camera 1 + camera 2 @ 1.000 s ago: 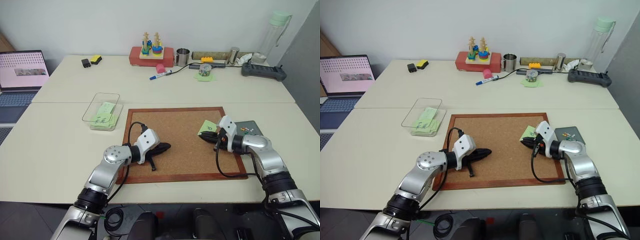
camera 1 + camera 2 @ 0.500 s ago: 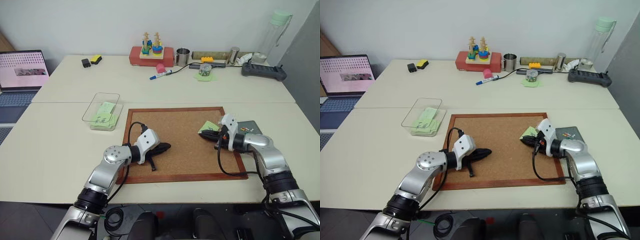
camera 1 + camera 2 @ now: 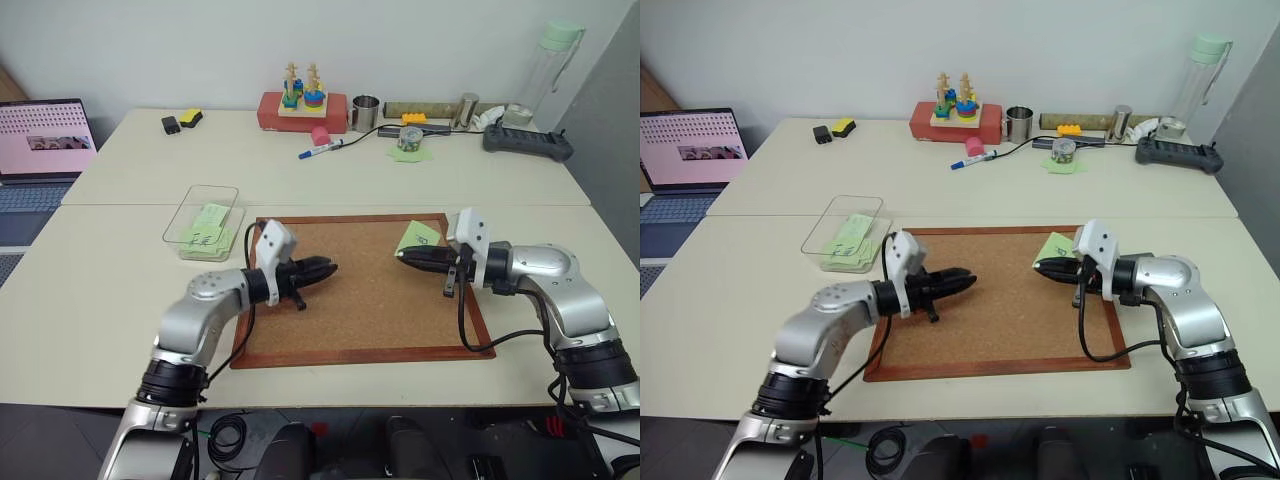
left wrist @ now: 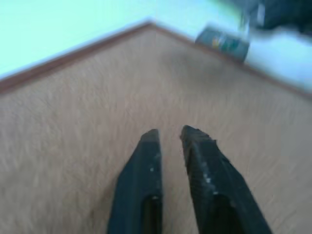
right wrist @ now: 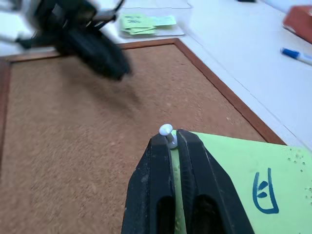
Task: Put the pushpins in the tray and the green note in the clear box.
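My right gripper (image 5: 169, 142) is clamped on a white pushpin (image 5: 166, 130) over the green note (image 3: 417, 236); the tray (image 4: 223, 41) lies at three o'clock, nearest this arm.

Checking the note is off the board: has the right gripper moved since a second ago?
Yes. The right gripper, shut on a white pin and the green note, rose toward the corkboard's far edge.

Corkboard (image 3: 365, 290) is speckled tan with a reddish-brown wood frame, sitting on a pale cream bench (image 3: 100, 290). Green note (image 5: 253, 183) is light green with a blue scribble, pushpin (image 5: 166, 130) head is white. Both pincers are black.
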Available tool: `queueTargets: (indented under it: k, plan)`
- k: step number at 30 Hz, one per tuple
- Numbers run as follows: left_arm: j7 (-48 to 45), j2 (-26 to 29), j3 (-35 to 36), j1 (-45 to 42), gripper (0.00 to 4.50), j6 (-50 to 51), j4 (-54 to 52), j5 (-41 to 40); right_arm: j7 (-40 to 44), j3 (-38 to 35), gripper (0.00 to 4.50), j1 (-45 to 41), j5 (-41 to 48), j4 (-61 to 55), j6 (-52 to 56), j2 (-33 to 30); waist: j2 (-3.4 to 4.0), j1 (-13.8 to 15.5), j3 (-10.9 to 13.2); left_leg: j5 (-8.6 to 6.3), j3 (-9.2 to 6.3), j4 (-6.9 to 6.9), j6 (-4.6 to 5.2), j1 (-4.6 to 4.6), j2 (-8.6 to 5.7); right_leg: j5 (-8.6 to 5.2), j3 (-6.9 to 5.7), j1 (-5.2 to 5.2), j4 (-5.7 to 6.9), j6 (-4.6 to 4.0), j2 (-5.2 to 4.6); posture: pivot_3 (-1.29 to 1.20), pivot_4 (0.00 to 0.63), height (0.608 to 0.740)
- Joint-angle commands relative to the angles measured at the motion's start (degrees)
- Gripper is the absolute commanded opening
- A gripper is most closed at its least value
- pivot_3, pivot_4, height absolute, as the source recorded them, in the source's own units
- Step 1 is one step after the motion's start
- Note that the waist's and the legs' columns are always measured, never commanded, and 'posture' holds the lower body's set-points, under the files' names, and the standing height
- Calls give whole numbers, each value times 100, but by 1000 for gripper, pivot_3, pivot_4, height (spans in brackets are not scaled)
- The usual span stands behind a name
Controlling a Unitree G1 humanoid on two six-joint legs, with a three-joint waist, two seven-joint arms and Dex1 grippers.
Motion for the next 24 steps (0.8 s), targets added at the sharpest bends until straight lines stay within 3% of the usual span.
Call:
queueTargets:
  k: [1, 5, 11, 22, 24]
  plan:
    - [-13, 83, 278, -147, 1719, 678, -258, -565, 171, 120, 0, -28, -160, -308, -394, -161, 0, -1, 0, 0, 1, 0, 0, 0, 0, -2, 0, 0, 0, 4, 0, 0, 150, 740]
    - [-40, 79, 408, -406, 2564, 1431, -253, -1124, 400, 423, 0, -18, -454, -532, -914, -295, -4, 4, 2, 1, -1, 1, -1, -1, -1, -6, 0, 0, 0, 10, 0, 0, 150, 740]
    - [315, -367, 371, -531, 3655, 1805, -141, -1424, 576, 766, 0, -153, -872, -672, -1665, -365, -6, 7, 3, 1, -1, 2, -3, 0, -2, -5, 3, 2, -2, 8, -1, 0, 150, 740]
    - [563, -926, 221, -376, 3655, 2085, -214, -1669, 650, 1025, 0, -286, -1121, -708, -2208, -329, -8, 13, 5, 1, -2, 2, -4, 0, -1, 7, 4, 1, -2, -11, -1, 0, 150, 740]
    - [581, -998, 205, -343, 3214, 2079, -224, -1684, 645, 1053, 0, -284, -1144, -712, -2263, -311, -8, 13, 5, 1, -1, 2, -4, 0, -2, 7, 5, 2, -3, -11, -2, 0, 150, 740]
